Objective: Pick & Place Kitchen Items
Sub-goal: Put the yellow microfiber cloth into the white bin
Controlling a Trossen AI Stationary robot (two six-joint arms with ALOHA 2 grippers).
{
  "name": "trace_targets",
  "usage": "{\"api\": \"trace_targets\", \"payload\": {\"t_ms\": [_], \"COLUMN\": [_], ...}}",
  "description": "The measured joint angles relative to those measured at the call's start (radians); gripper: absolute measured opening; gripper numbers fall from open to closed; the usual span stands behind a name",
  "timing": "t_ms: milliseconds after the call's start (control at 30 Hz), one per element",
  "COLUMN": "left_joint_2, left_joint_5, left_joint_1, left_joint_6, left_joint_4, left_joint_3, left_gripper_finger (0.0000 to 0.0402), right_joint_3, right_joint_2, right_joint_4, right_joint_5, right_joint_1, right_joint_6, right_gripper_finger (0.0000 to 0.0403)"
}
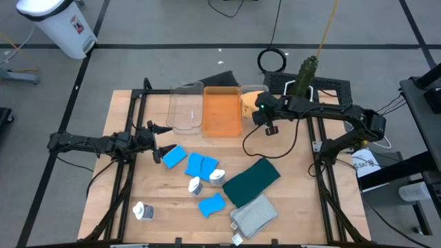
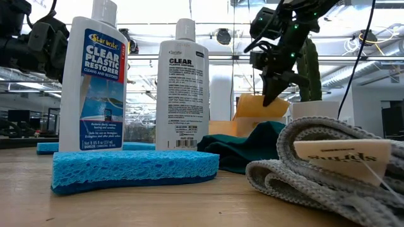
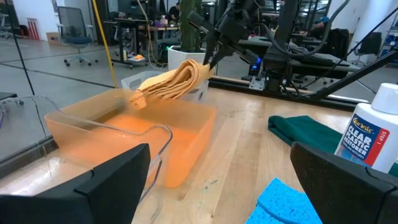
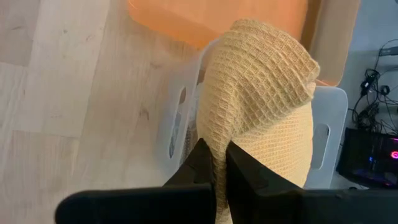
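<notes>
My right gripper (image 4: 216,167) is shut on a folded orange cloth (image 4: 261,93) above a white slotted basket (image 4: 177,118), beside the orange bin (image 1: 222,110). Blue sponges (image 1: 176,156) (image 1: 200,165) (image 1: 212,204) lie flat on the wooden table. White bottles (image 1: 195,184) (image 1: 217,176) (image 1: 143,211) stand or lie among them. A dark green cloth (image 1: 251,180) and a grey cloth (image 1: 253,215) lie folded at the near right. My left gripper (image 1: 162,141) waits open at the table's left, touching nothing. My right gripper pinches a folded end of the orange cloth (image 4: 214,152) between its two fingers, several layers thick. The fingers slant down from the table's right. The cloth juts out and droops away from them (image 3: 165,84), over the white basket; whether its low end touches anything I cannot tell.
A clear bin (image 1: 186,107) stands left of the orange bin at the far side. A potted cactus (image 1: 304,74) stands behind my right arm. The table's near-left part (image 1: 117,186) holds a white bottle.
</notes>
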Motion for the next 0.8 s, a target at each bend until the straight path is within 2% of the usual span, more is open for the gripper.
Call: {"api": "trace_targets", "payload": {"t_ms": [167,333,567,800], "left_joint_2": [0.0,0.0,0.0,0.0], "left_joint_5": [0.0,0.0,0.0,0.0], "left_joint_1": [0.0,0.0,0.0,0.0], "left_joint_6": [0.0,0.0,0.0,0.0], "left_joint_4": [0.0,0.0,0.0,0.0], "left_joint_3": [0.0,0.0,0.0,0.0], "left_gripper_finger": [0.0395,0.0395,0.0395,0.0395], "right_joint_3": [0.0,-0.012,-0.132,-0.208], "right_joint_2": [0.002,0.016,0.016,0.015], "right_joint_4": [0.002,0.017,0.191,0.26], "right_joint_5": [-0.089,-0.091,-0.091,-0.108], "right_joint_1": [-0.027,-0.076,-0.132,-0.139], "right_joint_6": [0.025,0.022,0.011,-0.027], "right_gripper_finger": [0.0004,0.0002,0.0001,0.0001]}}
